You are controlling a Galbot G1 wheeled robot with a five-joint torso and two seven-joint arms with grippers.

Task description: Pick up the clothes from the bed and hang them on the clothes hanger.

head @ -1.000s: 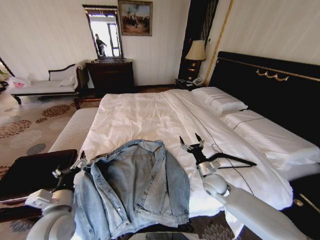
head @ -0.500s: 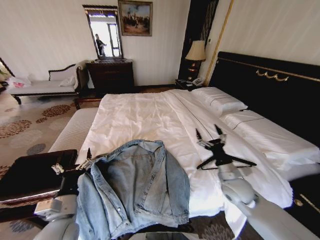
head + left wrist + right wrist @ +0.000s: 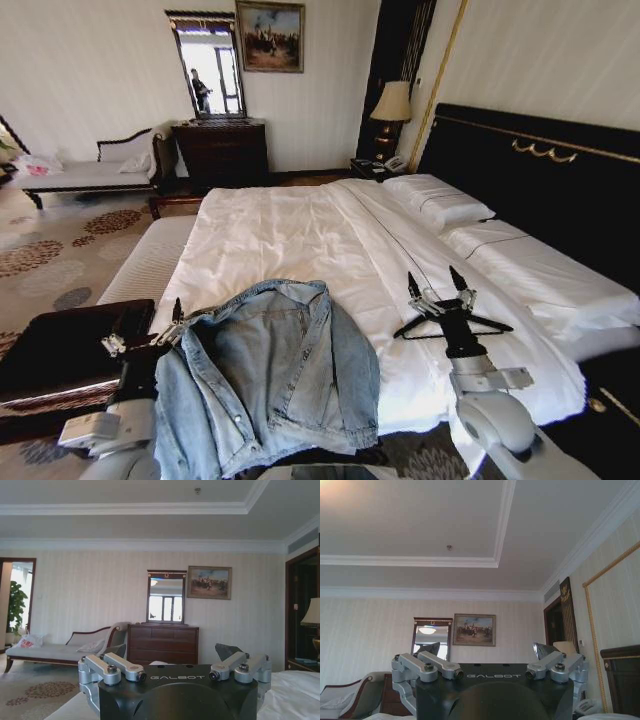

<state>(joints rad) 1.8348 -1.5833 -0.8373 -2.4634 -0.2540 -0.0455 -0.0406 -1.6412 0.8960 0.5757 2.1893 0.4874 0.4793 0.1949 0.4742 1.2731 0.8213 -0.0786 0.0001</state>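
The light blue denim jacket, the clothes [image 3: 268, 372], lies spread open at the foot of the bed [image 3: 290, 235], its hem hanging over the near edge. A black clothes hanger [image 3: 482, 322] rests flat on the white sheet to the jacket's right. My right gripper [image 3: 435, 284] stands open, fingertips up, just in front of the hanger's middle and hiding part of it. At the jacket's left sleeve my left gripper [image 3: 146, 328] is open and holds nothing.
A dark bench [image 3: 60, 345] sits by the bed's near left corner. White pillows [image 3: 440, 200] lie against the tall black headboard [image 3: 545, 175]. A lamp [image 3: 392, 104], a dresser with mirror [image 3: 222, 150] and a daybed [image 3: 90, 172] line the far wall.
My right gripper has swung rightward across the sheet, from between jacket and hanger to just in front of the hanger. The left gripper has shifted only slightly beside the sleeve.
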